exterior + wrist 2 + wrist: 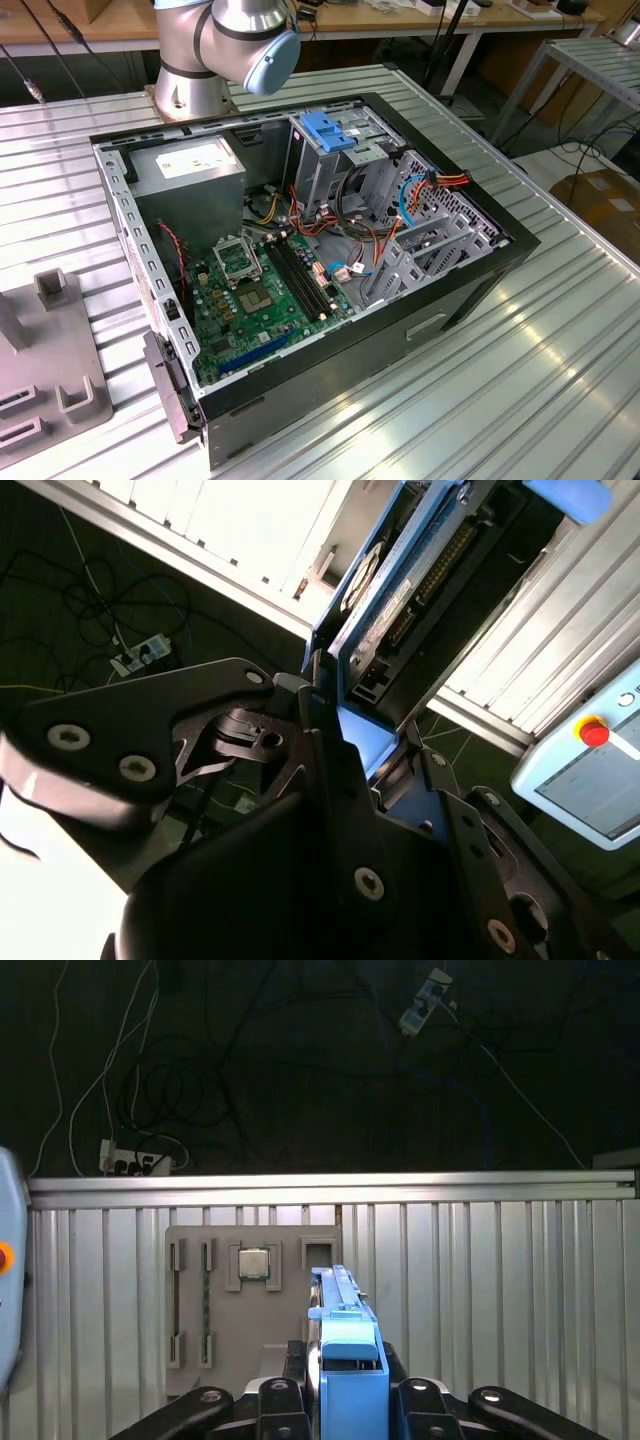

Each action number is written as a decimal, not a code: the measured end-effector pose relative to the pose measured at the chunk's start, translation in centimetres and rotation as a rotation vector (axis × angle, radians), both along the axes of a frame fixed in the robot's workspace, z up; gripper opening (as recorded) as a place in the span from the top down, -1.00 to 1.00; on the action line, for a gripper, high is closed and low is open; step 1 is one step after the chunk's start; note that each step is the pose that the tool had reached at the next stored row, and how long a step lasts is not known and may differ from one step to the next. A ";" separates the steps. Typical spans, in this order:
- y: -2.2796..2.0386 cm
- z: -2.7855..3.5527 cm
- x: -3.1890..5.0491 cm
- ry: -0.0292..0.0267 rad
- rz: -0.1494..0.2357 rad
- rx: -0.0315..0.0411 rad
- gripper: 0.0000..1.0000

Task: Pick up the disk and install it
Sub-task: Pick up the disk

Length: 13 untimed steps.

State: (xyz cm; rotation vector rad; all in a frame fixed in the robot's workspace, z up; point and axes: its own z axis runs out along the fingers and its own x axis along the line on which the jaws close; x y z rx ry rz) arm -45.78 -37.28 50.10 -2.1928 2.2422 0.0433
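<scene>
Disk [345, 1345] clamped edge-on between the tool's [347, 1390] fingers
Arm [230, 45] stands behind the open PC case [470, 295]; tool's up high, facing down at the counter [480, 1290] and grey fixture plate [190, 1300].

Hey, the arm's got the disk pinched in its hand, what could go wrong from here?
One: the hand grips the disk at one end, most of it sticking out, so it might pivot or slip. Two: loose cables lie beside the blue-topped cage in the open case and could snag the disk going in.
</scene>
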 end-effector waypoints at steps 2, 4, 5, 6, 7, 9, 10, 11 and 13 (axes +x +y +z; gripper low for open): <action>0.00 0.01 0.00 0.0001 0.000 0.0000 0.26; 0.00 0.00 0.00 0.0000 0.000 0.0000 0.26; 0.00 0.01 0.00 0.0000 0.000 0.0000 0.26; 0.00 0.01 0.00 0.0000 0.000 0.0000 0.26; 0.00 0.01 0.00 0.0000 0.000 0.0000 0.26; 0.00 0.00 0.01 -0.0001 0.000 0.0001 0.26; 0.00 0.01 0.06 0.0000 0.000 0.0000 0.26; 0.00 0.01 0.12 0.0000 0.000 0.0000 0.26; 0.00 0.01 0.31 0.0000 0.000 0.0000 0.26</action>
